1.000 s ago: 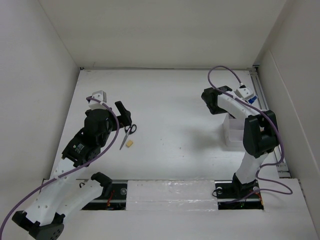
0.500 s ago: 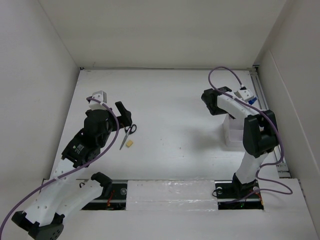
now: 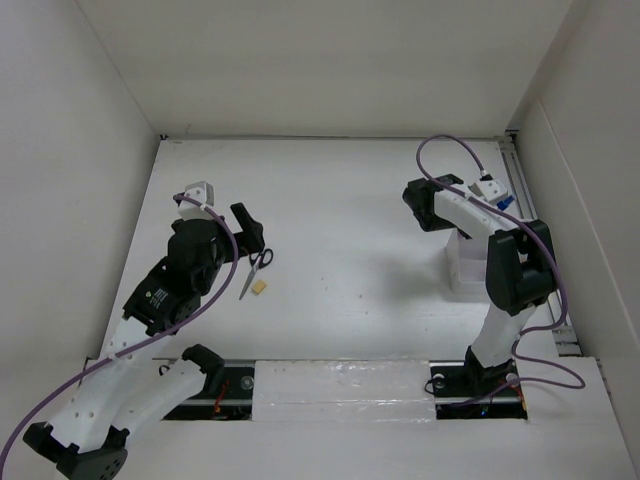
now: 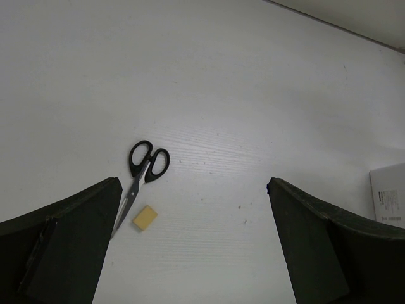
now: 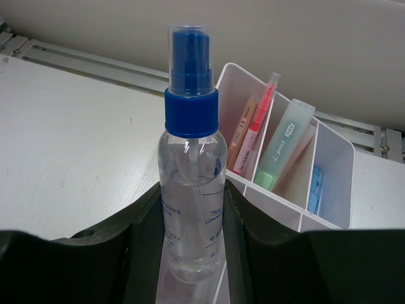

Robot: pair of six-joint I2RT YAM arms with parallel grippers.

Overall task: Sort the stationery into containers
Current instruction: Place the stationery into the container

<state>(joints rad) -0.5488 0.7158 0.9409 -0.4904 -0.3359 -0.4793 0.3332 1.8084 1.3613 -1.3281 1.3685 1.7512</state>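
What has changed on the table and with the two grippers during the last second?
Nothing has visibly changed. The right gripper stays shut on the blue-capped bottle next to the organiser. The left gripper stays open above the scissors and the yellow eraser, which lie where they were.

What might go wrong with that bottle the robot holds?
The right gripper pinches the bottle low down, so it might tip when let go. It is close to the organiser and could knock the pens there. The scissors and eraser lie close together; the open left gripper might nudge one.
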